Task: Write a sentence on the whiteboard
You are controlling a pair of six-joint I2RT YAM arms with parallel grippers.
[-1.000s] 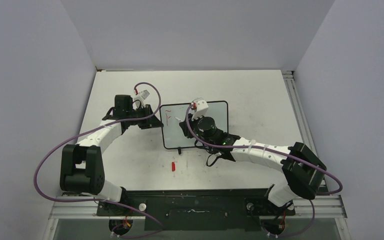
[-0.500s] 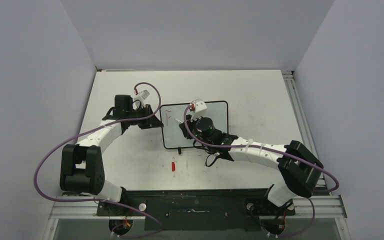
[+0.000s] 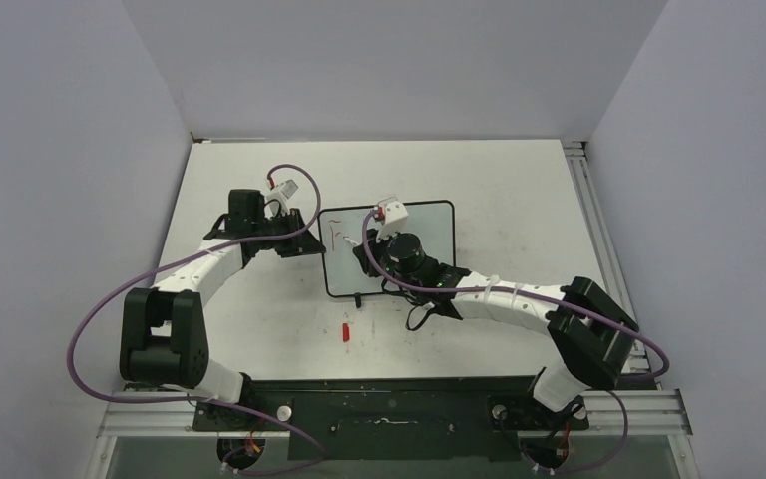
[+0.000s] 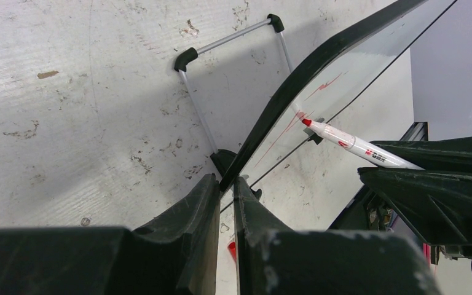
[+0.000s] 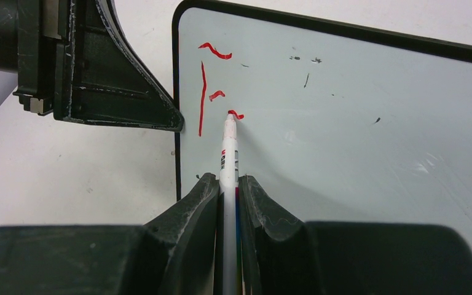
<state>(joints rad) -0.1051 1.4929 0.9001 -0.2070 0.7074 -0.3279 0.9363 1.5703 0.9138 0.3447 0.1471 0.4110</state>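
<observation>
The whiteboard (image 3: 437,228) stands near the table's middle, propped on its wire stand. My left gripper (image 3: 309,245) is shut on the board's left edge; in the left wrist view the black frame (image 4: 264,117) runs down between the fingertips of that gripper (image 4: 226,179). My right gripper (image 5: 227,179) is shut on a white marker (image 5: 228,153), whose red tip touches the board surface (image 5: 344,110). The sentence (image 5: 202,98) is only an "F"-like red letter and a short stroke beside the tip. From above, the right gripper (image 3: 371,249) covers the board's middle.
A red marker cap (image 3: 345,331) lies on the table in front of the board. The board's wire stand (image 4: 196,114) with black feet rests on the scuffed tabletop. A metal rail (image 3: 598,235) runs along the table's right edge, with walls on three sides.
My right arm has shifted slightly to the left along the board with the marker. The left arm and the board have not moved.
</observation>
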